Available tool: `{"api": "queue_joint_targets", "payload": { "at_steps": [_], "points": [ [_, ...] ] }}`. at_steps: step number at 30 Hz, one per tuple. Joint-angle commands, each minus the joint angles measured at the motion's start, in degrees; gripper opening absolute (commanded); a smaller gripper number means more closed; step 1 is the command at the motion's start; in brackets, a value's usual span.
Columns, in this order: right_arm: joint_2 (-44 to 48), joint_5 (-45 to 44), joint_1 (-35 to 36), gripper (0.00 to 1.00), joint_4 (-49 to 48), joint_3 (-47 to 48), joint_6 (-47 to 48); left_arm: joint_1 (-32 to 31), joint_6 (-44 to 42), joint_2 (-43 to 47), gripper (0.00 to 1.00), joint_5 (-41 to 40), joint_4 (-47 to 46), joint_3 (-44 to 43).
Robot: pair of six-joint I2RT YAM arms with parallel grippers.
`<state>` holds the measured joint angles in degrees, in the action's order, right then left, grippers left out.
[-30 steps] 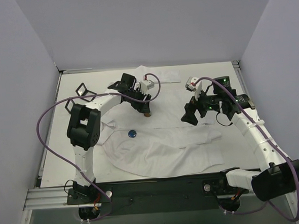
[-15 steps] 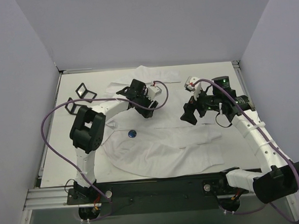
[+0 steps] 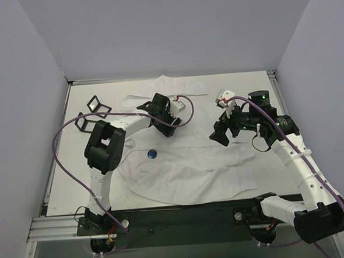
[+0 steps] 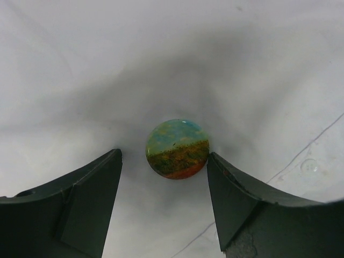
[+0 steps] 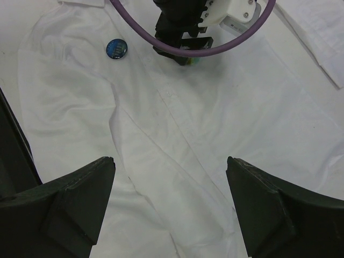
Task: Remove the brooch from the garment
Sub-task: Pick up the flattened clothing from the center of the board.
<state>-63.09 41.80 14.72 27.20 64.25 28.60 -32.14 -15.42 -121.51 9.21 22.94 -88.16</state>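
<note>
Operator: Where is the small round brooch with the painted landscape, blue-green sky over an orange and red field [image 4: 177,149]?

Observer: It lies flat on the large white thin-fabric shirt [image 3: 186,175], between the two dark fingers of the left gripper [image 4: 164,157]. The finger [image 4: 236,193] at the brooch's 3 o'clock is touching its rim or just beside it; I cannot tell which. The finger at 9 o'clock stands apart, with bare cloth showing in the gap.

Operator: So the left gripper has no hold on it?

Observer: None that shows. Its jaws are spread wider than the brooch.

Operator: And the right gripper [image 5: 169,164]?

Observer: Spread wide, nothing between its fingers. It hangs above the shirt, at 3 o'clock from the left gripper in the overhead view and well apart from it.

Operator: Anything else on the cloth?

Observer: A round blue badge [image 3: 152,153] sits on the shirt at 7 o'clock from the left gripper, near it but not touching. How it is fastened I cannot see.

Operator: How does the shirt lie?

Observer: Spread out and wrinkled on the white desk [image 3: 99,88], its rounded hem at the 6 o'clock side, toward the arm bases. Two small black open frames [image 3: 98,104] lie on the bare desk at 10 o'clock from the shirt's middle, off the cloth.
</note>
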Motion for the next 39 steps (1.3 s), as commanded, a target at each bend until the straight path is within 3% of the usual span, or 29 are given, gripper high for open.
{"api": "queue_joint_targets", "payload": {
  "at_steps": [1, 16, 27, 39],
  "points": [
    [1.6, 1.6, 0.3, 0.88, -1.0, -0.5, 0.1, -0.6, 0.2, -0.5, 0.74, -0.5, -0.4, -3.2],
    [1.7, 1.5, 0.2, 0.88, -1.0, -0.6, -0.1, -1.8, -0.2, -3.0, 0.74, -1.7, 1.8, -4.8],
    [2.0, 1.6, 0.2, 0.88, -1.0, -0.6, -0.2, -1.8, 0.0, -2.9, 0.59, -2.1, 2.5, -5.0],
    [2.0, 1.5, 0.5, 0.88, -0.6, 0.5, 0.1, -0.4, 1.2, -0.1, 0.56, 0.3, 2.5, -5.9]
  ]
}}
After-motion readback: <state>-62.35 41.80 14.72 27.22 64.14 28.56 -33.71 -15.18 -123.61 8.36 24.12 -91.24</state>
